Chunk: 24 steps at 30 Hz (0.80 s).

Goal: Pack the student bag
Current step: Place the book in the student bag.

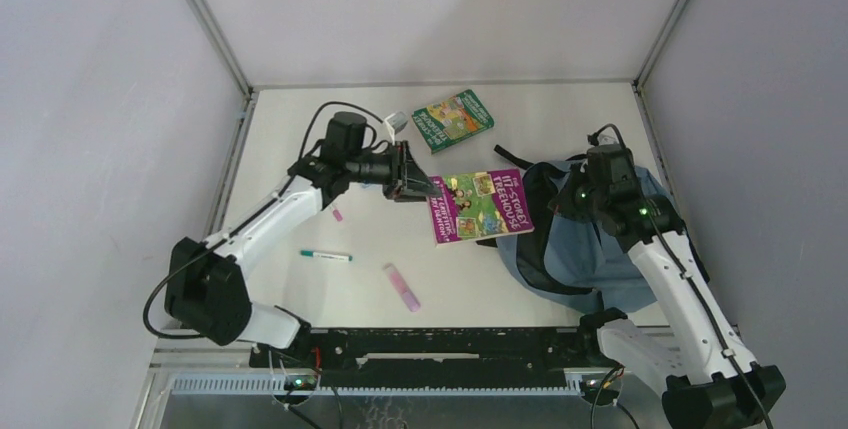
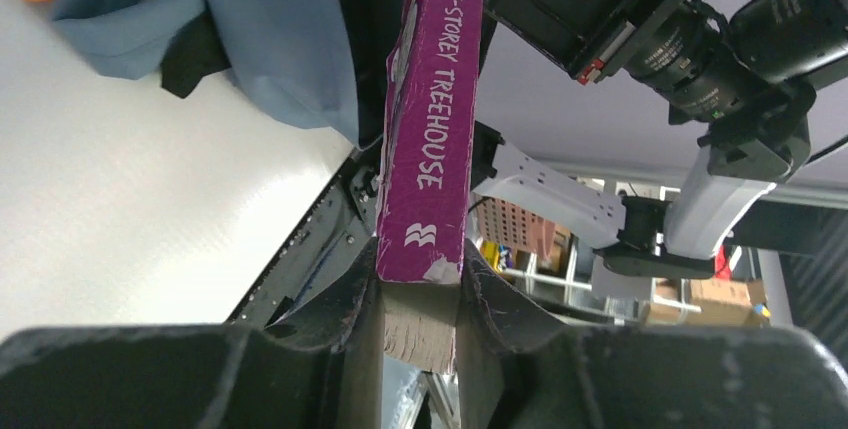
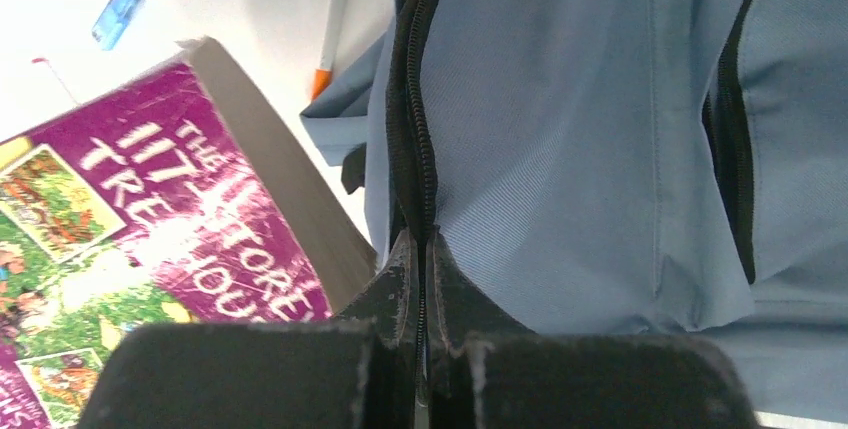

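Resting on white table (image 1: pixel 300 149), student bag (image 1: pixel 590 259), green book (image 1: pixel 453 119), grey walls (image 1: pixel 100 99)

A: Where is the bag (image 1: pixel 590 249)?
B: On the right of the bench (image 1: pixel 300 149).
A: And the books?
B: The Treehouse book (image 1: pixel 482 206) is just left of the bag, its left edge in the left end effector (image 1: pixel 425 189). Behind it, apart, lies the other book (image 1: pixel 453 119).
A: The pen (image 1: pixel 325 255)?
B: Left of centre, with a stick (image 1: pixel 401 287) to its right, nearer the front.
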Each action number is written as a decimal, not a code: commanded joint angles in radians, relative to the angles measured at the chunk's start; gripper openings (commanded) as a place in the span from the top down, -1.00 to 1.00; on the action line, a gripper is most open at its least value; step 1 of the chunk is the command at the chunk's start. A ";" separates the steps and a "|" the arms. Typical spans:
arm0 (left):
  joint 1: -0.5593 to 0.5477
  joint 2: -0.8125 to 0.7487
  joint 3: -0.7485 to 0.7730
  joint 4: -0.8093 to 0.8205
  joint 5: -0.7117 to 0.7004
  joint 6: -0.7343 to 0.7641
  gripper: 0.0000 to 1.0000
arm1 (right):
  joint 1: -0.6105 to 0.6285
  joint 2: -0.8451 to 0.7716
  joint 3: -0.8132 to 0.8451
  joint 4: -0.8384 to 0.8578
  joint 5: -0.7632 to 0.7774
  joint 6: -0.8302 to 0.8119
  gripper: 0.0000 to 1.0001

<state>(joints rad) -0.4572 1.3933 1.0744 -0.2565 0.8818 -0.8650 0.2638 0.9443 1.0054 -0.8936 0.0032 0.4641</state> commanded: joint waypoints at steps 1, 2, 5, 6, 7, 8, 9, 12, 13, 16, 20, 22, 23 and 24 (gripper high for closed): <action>-0.031 0.058 0.121 0.076 0.152 -0.040 1.00 | -0.051 -0.037 0.042 0.000 -0.155 -0.068 1.00; -0.041 0.082 0.129 0.076 0.164 -0.044 1.00 | -0.060 -0.043 0.042 0.005 -0.170 -0.068 1.00; -0.068 0.145 0.133 0.077 0.121 -0.046 1.00 | -0.079 -0.061 0.037 0.037 -0.211 -0.055 1.00; -0.076 0.167 0.134 0.076 0.094 -0.046 1.00 | -0.085 -0.067 0.036 0.048 -0.237 -0.053 1.00; -0.084 0.191 0.140 0.083 0.092 -0.056 1.00 | -0.088 -0.072 0.036 0.062 -0.262 -0.054 1.00; -0.097 0.217 0.150 0.099 0.100 -0.065 1.00 | -0.090 -0.076 0.035 0.074 -0.285 -0.053 1.00; -0.109 0.240 0.167 0.106 0.101 -0.072 1.00 | -0.093 -0.082 0.036 0.085 -0.307 -0.053 1.00; -0.156 0.294 0.217 0.149 0.086 -0.108 1.00 | -0.097 -0.089 0.036 0.110 -0.372 -0.055 1.00; -0.171 0.318 0.236 0.172 0.085 -0.129 1.00 | -0.098 -0.091 0.036 0.114 -0.395 -0.060 1.00; -0.217 0.392 0.302 0.215 0.079 -0.185 1.00 | -0.099 -0.096 0.036 0.119 -0.439 -0.069 1.00; -0.262 0.472 0.357 0.268 0.017 -0.256 1.00 | -0.100 -0.102 0.036 0.139 -0.474 -0.060 1.00; -0.282 0.527 0.391 0.330 0.018 -0.297 1.00 | -0.101 -0.104 0.036 0.156 -0.503 -0.053 1.00; -0.289 0.557 0.409 0.353 0.019 -0.311 1.00 | -0.101 -0.104 0.036 0.163 -0.508 -0.049 1.00; -0.296 0.588 0.426 0.376 0.018 -0.328 1.00 | -0.101 -0.103 0.036 0.169 -0.510 -0.046 1.00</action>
<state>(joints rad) -0.7216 1.9011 1.3777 -0.0841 0.8707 -1.0691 0.1631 0.8623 1.0077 -0.8246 -0.4110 0.4103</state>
